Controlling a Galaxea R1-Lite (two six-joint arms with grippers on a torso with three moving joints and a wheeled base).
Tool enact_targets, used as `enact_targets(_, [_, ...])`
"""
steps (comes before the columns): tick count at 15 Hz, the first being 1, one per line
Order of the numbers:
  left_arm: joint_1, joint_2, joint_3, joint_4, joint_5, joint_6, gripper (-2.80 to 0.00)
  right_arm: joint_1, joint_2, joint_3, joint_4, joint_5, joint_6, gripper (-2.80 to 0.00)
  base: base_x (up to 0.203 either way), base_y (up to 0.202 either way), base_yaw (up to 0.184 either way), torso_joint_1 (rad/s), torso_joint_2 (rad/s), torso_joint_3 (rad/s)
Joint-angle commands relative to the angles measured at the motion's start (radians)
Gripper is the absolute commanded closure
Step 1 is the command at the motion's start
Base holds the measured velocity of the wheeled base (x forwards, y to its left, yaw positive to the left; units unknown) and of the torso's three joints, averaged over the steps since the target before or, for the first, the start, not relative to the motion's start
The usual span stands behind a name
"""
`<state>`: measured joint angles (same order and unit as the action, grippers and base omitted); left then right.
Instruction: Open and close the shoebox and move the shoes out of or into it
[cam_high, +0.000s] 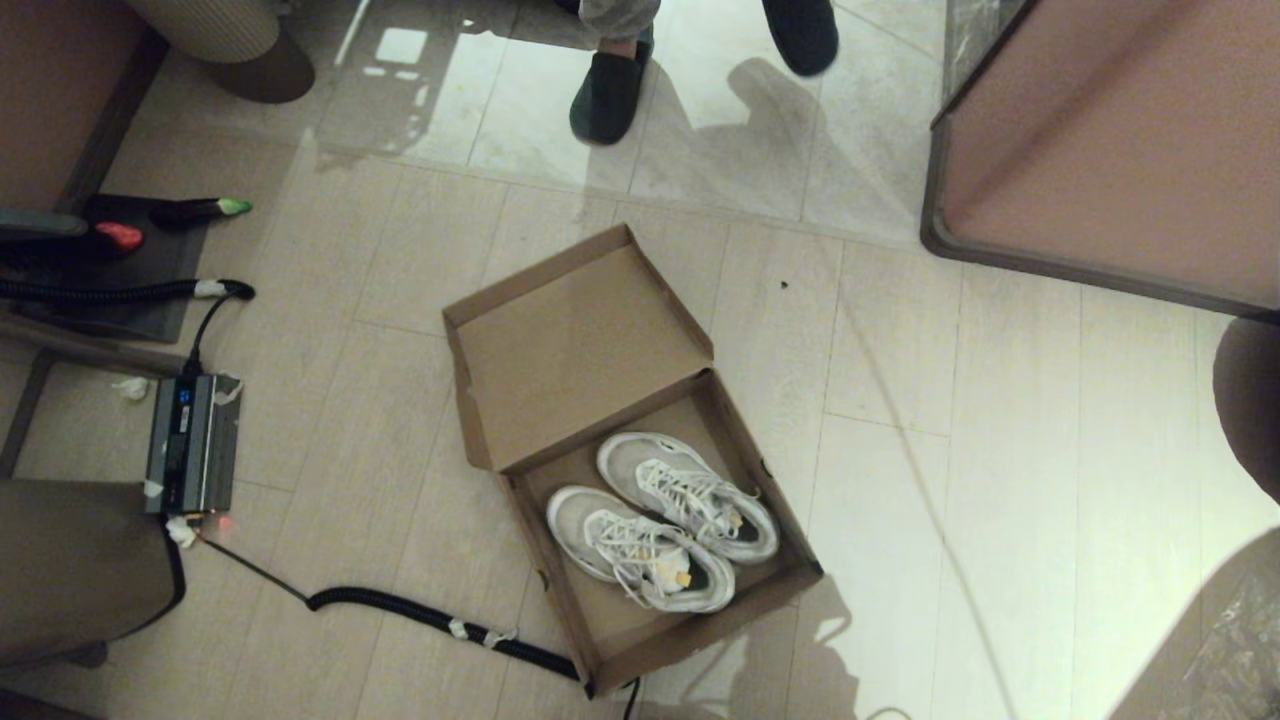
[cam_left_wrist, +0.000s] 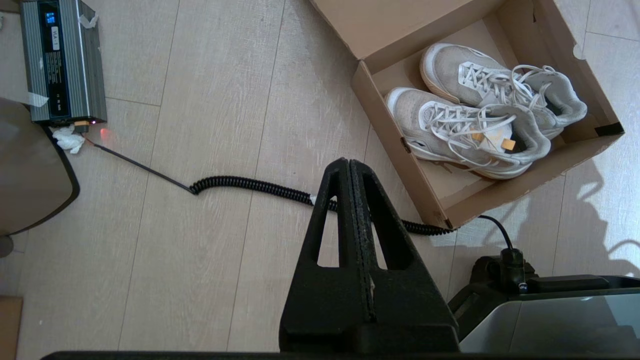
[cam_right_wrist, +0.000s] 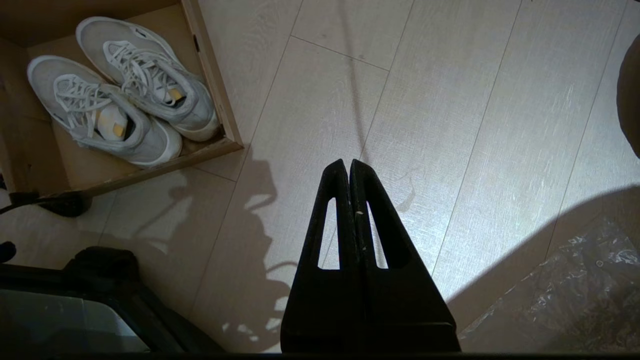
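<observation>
The shoebox (cam_high: 640, 520) sat on the pale plank floor (cam_high: 950, 520) with its hinged lid (cam_high: 575, 350) thrown back and standing open on the far side. Inside it the shoes (cam_high: 665, 520) lay side by side, touching, toes toward the lid and heels toward the robot, laces up and a small tan tag showing at each tongue. They reached almost to the near wall of the box, leaving bare cardboard at the near left and far right corners.

The left hand (cam_left_wrist: 350, 162) hung above the floor just beside the box's near left corner, its fingers pressed together and holding nothing. The right hand (cam_right_wrist: 348, 162) hung over bare floor to the right of the box, well apart from it, fingers likewise pressed together and empty.

A coiled black cable (cam_high: 440, 620) ran across the floor to the box's near corner, perhaps touching it, from a grey power unit (cam_high: 190, 445) at the left. A person's feet in dark slippers (cam_high: 610, 95) stood beyond the box, and a pinkish-brown cabinet (cam_high: 1120, 140) stood at the far right.
</observation>
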<state>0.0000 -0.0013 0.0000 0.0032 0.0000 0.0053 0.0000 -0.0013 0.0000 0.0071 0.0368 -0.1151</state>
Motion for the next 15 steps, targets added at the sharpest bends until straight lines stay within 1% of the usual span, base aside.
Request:
enact_targets(1, [0.0, 0.0, 0.0, 0.0, 0.0, 0.001, 0.0, 0.0, 0.001, 0.0, 0.001, 0.0, -0.003, 0.0, 0.0, 0.0, 0.0, 0.0, 0.0, 0.0])
enact_targets(15, [0.0, 0.0, 0.0, 0.0, 0.0, -0.005, 0.0, 0.0, 0.001, 0.0, -0.001, 0.002, 0.002, 0.0, 0.0, 0.0, 0.0, 0.0, 0.0, 0.0])
